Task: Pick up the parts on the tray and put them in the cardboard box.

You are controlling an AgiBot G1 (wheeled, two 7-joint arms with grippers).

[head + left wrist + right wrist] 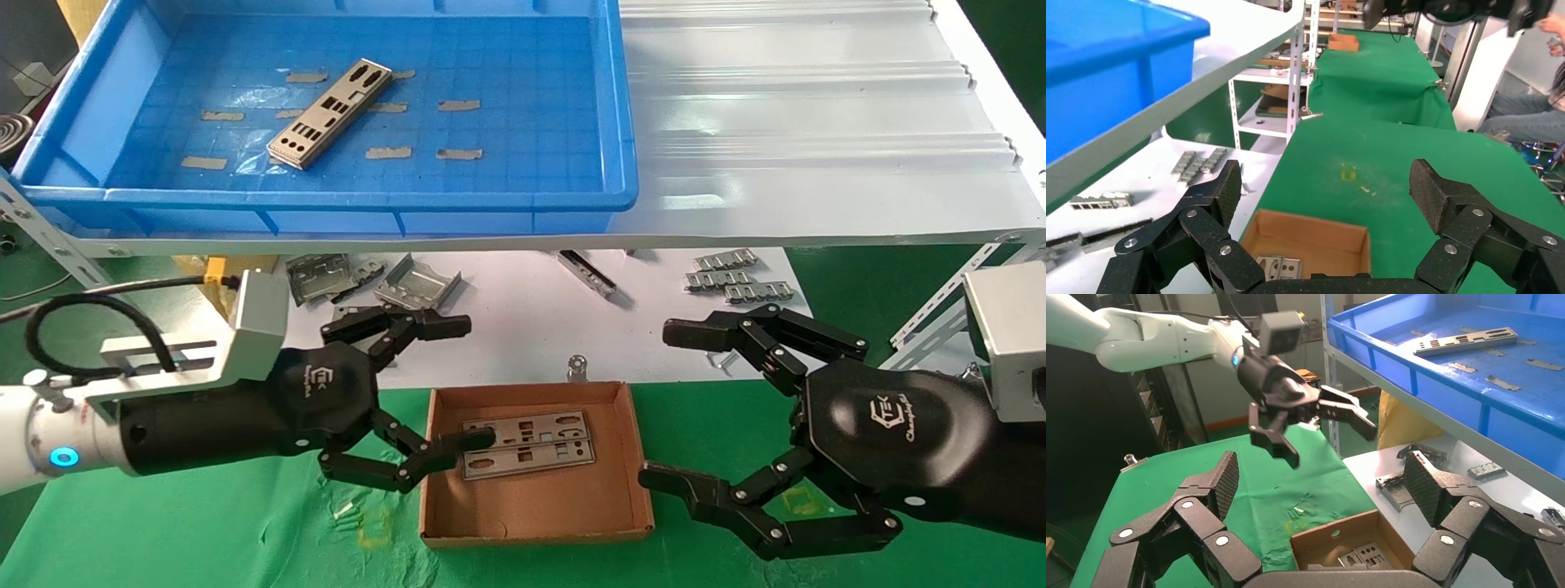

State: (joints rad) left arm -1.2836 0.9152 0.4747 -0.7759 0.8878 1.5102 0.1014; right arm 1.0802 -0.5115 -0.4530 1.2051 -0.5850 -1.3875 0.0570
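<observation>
One part [331, 113], a silver-grey punched plate, lies slantwise on the floor of the blue tray [621, 122] on the upper shelf. Two more parts [531, 445] lie side by side in the cardboard box [531, 506] on the green cloth below. My left gripper [466, 382] hangs open at the box's left wall, its lower fingertip over the plates' left end, holding nothing. My right gripper [666, 406] stands open just right of the box, empty. The left wrist view shows the box [1315, 226] below the open gripper [1329, 184]. The right wrist view shows box [1333, 536], plates [1364, 556] and open gripper [1322, 478].
Bent grey brackets [368, 282] and ridged strips [739, 278] lie on the white sheet [523, 327] behind the box, under the shelf edge. A white corrugated sheet [801, 122] covers the shelf right of the tray. A small metal clip [577, 366] sits behind the box.
</observation>
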